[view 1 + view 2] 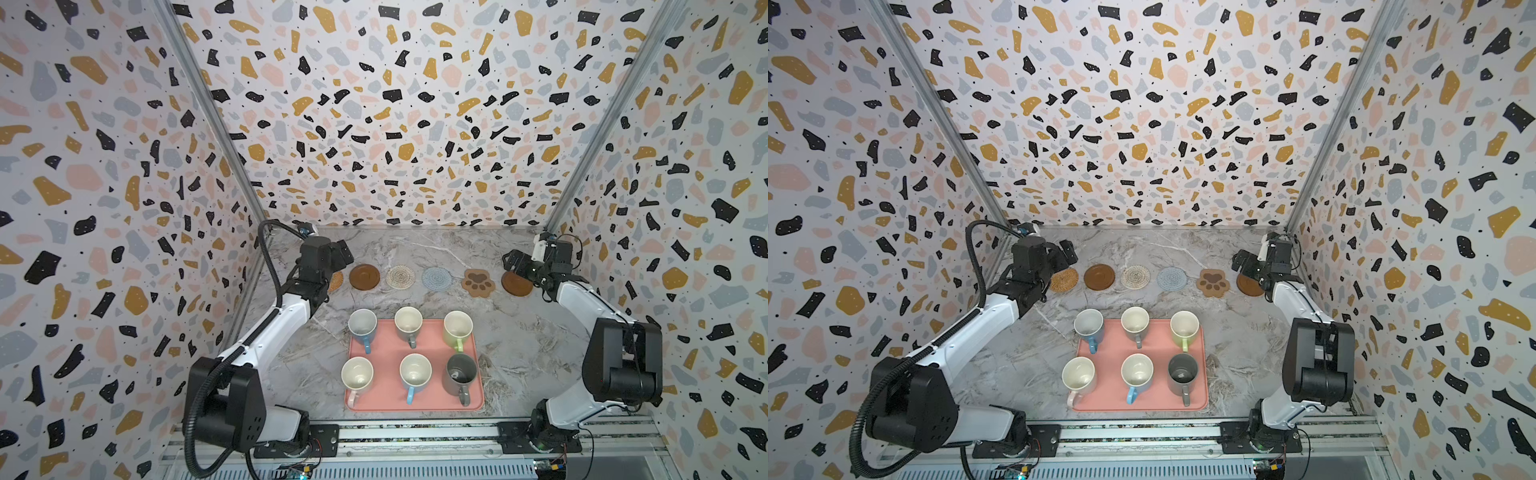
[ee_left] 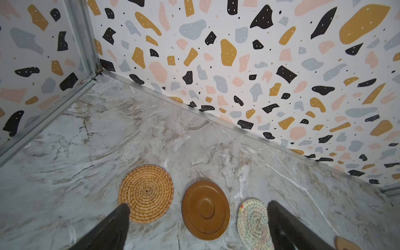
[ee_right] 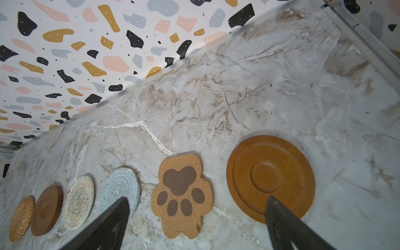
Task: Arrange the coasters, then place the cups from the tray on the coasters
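Terrazzo-patterned walls [image 1: 395, 104] close in three sides of a grey-veined marble tabletop [image 1: 532, 340], with a metal rail [image 1: 415, 432] running along its near edge. Both arms are mounted on that rail. The left arm [image 1: 270, 328] rises from its base, bends at the elbow and stretches toward the far left corner. The right arm [image 1: 582, 299] is folded the same way toward the far right corner. The salmon-pink tray [image 1: 415, 409] lies flat on the near middle of the tabletop, between the two arms. All six cups stand upright on it in two rows of three: the blue cup [image 1: 362, 326], grey cup [image 1: 408, 322] and light green cup [image 1: 458, 328] behind, the pale pink cup [image 1: 356, 374], light blue cup [image 1: 415, 372] and dark grey cup [image 1: 460, 374] in front. Beyond the tray the coasters lie in one row, apart from each other, none with a cup on it: the orange woven round [image 2: 146, 193], left brown disc [image 1: 364, 276], beige woven round [image 1: 400, 276], light-blue woven round [image 1: 437, 278], paw coaster [image 1: 478, 282] and right brown disc [image 3: 270, 177]. The left gripper [image 2: 198, 206] hangs over the row's left end with its jaws spread wide and nothing between them. The right gripper [image 3: 197, 200] hangs over the right end, likewise wide apart and empty.
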